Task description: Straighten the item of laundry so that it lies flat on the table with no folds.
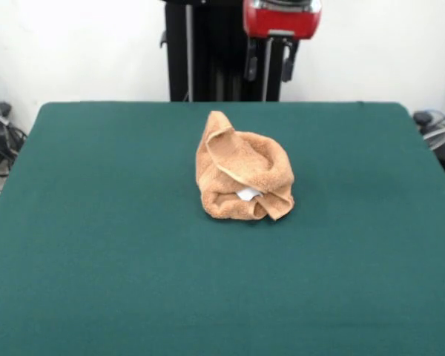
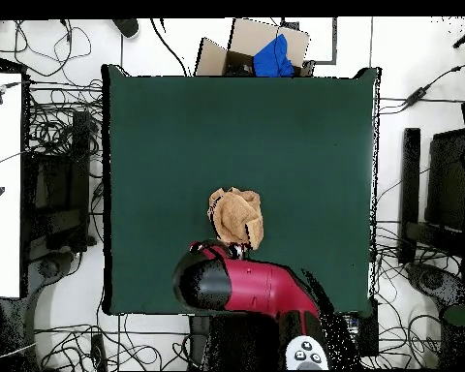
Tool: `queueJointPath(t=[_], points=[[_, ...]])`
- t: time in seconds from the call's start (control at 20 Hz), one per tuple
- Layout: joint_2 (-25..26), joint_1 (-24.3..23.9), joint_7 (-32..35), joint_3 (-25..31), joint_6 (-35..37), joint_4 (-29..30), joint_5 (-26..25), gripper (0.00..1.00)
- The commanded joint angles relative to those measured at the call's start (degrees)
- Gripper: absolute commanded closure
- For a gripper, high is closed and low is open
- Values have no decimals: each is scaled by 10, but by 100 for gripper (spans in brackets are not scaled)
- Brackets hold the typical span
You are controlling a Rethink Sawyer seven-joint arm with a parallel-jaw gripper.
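Gripper (image 1: 270, 69) hangs empty above table, fingers apart, clear of towel (image 1: 243, 178). Towel sits bunched mid-table (image 1: 96, 245), tag tucked near front. Step 1 not begun; next: descend, pinch 1 exposed edge.

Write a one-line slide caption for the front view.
Crumpled light orange-brown terry towel sits bunched on the dark green table, white tag showing, with the gripper raised behind it.

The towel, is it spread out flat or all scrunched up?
Scrunched up. The towel sits in a folded, bunched heap on the table, with its white tag tucked between folds.
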Motion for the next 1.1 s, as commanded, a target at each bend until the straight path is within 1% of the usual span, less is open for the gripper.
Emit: queueJointPath(t=[0.05,0.2,0.5,0.85,1.1], points=[[34,-23,39,6,-21,-42,-42,0],[38,-27,44,9,-24,-45,-48,0],[83,-53,44,26,-61,-61,-60,0],[96,-69,39,30,-68,-77,-75,0],[115,-75,47,38,-91,-84,-78,0]])
